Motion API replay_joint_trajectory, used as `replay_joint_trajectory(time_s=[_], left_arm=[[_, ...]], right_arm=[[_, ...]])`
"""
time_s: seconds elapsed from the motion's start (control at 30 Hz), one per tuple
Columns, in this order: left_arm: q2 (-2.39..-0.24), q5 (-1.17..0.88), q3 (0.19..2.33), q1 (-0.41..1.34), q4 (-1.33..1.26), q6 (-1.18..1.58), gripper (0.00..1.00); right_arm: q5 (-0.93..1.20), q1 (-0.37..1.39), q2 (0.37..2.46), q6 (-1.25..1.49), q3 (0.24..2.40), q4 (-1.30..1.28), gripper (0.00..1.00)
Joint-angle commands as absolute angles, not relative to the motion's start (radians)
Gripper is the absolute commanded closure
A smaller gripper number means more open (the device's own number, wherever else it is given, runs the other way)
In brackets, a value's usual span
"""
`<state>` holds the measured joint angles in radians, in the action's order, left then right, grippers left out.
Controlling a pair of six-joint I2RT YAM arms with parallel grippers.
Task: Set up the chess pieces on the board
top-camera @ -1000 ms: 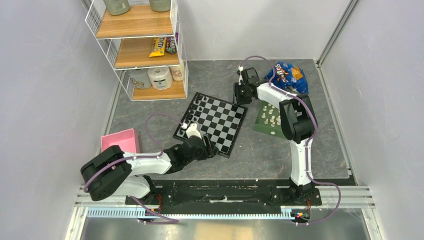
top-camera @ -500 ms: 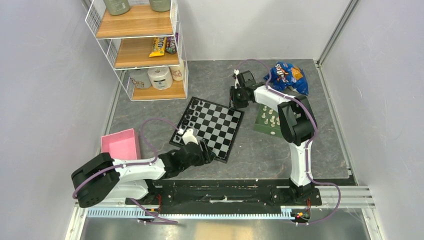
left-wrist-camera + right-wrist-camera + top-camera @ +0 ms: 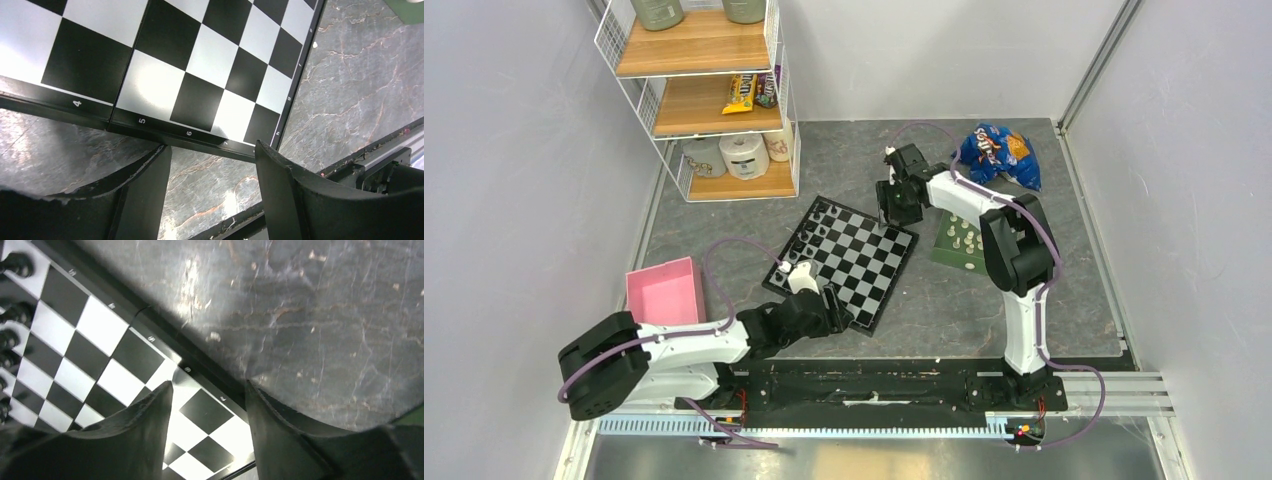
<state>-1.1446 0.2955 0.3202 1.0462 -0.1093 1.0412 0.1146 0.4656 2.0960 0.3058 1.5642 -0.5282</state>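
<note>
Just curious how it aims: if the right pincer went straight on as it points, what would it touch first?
Probably the board, near its black border: the right pincer is open and empty, with edge squares showing between its fingers. How far off is unclear.

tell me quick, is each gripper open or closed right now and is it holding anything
Left gripper: open, holding nothing.
Right gripper: open, holding nothing.
</note>
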Motion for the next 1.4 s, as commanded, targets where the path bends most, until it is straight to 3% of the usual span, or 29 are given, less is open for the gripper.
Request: replay_joint_trajectory(time_s=[0.0,0.17,0.33,0.7,1.0,1.2,1.37], left_arm=[[-1.107,0.373,0.325,1.044,-0.101,1.061,0.3],[-1.081,0.393,0.345,1.044,-0.053,1.027,0.28],[-1.041,0.407,0.35,1.043,-0.013,1.01,0.27],[-1.034,0.333,0.395,1.045,-0.005,0.925,0.24],[-1.042,0.274,0.47,1.044,0.047,0.866,0.24],[-0.955,0.363,0.541,1.045,0.169,0.809,0.23],[-0.932,0.485,0.625,1.042,0.297,0.737,0.17]], right_arm=[[0.142,0.504,1.974,0.322,1.624,-0.685,0.34],[0.05,0.496,1.876,0.316,1.649,-0.705,0.2],[0.006,0.447,1.795,0.332,1.609,-0.72,0.13],[-0.093,0.331,1.583,0.449,1.386,-0.727,0.13],[-0.1,0.33,1.604,0.501,1.304,-0.746,0.21],[-0.035,0.33,1.678,0.469,1.31,-0.732,0.34],[0.022,0.331,1.73,0.453,1.312,-0.729,0.34]])
